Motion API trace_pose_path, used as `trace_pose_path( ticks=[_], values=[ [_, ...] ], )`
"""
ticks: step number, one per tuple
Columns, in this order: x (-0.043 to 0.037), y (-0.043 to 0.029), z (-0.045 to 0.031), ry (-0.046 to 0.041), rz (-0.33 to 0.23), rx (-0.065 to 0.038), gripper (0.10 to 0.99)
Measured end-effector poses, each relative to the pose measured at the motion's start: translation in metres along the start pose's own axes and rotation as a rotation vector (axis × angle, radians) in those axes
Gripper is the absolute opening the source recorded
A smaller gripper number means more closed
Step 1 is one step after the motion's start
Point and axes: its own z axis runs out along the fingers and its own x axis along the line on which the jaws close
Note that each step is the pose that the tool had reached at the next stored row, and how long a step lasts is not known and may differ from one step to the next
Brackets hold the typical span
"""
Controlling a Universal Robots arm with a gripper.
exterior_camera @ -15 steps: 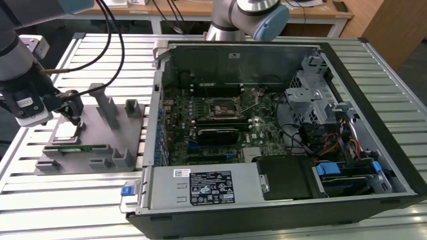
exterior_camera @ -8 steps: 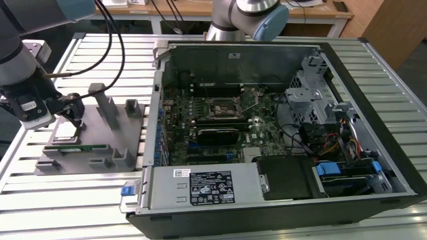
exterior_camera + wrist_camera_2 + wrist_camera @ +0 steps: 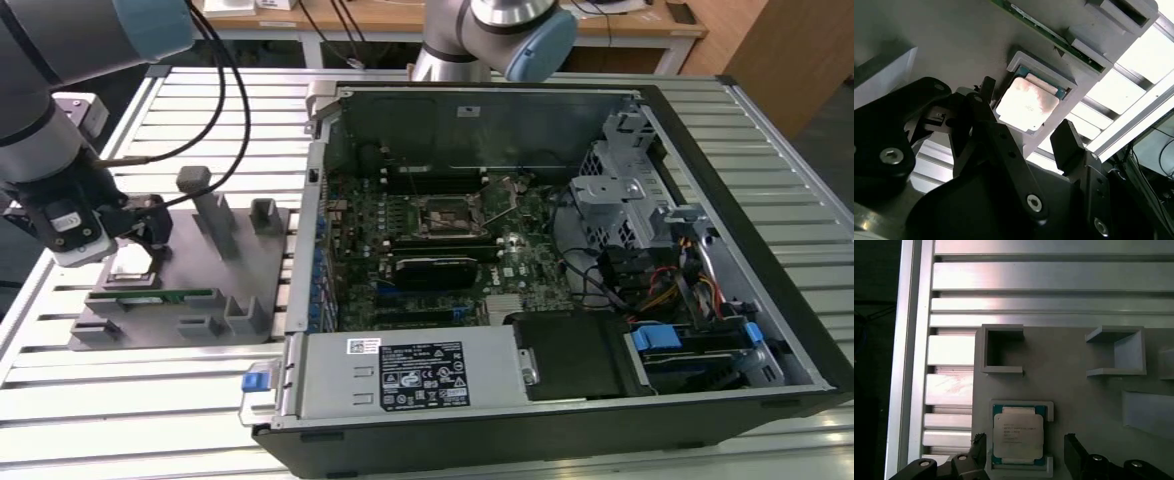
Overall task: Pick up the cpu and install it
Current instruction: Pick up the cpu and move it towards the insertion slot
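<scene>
The cpu (image 3: pixel 1018 432) is a small square chip with a silvery top, lying in a shallow holder on the grey fixture plate (image 3: pixel 1079 390). In the exterior view the cpu (image 3: pixel 134 268) is on the plate's near left part, straight under my gripper (image 3: pixel 138 245). Both wrist views show the gripper (image 3: pixel 1027 111) open. One black finger (image 3: pixel 988 97) stands on each side of the cpu (image 3: pixel 1026 102), with a gap left to the chip. In the first wrist view the gripper (image 3: pixel 1024 446) straddles the holder the same way, and nothing is held.
An open computer case (image 3: pixel 747 200) fills the exterior view's right, its motherboard socket (image 3: pixel 447 213) near the middle. On the plate stand grey posts (image 3: pixel 214 215) and a green memory stick (image 3: pixel 158 296). The plate rests on a slotted aluminium table (image 3: pixel 134 400).
</scene>
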Motion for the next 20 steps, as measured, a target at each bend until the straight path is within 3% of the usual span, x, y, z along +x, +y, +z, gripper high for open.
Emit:
trace_pose_path(
  ticks=[13,14,17,20],
  values=[
    [0.0041,0.0001,0.0183,0.0002,-0.002,0.000,0.706],
    [0.0041,0.0002,0.0183,0.0004,-0.002,0.000,0.706],
    [0.0043,0.0007,0.0149,-0.0034,-0.003,0.000,0.541],
    [0.0047,0.0017,0.0047,-0.0036,-0.003,0.000,0.541]
  ],
)
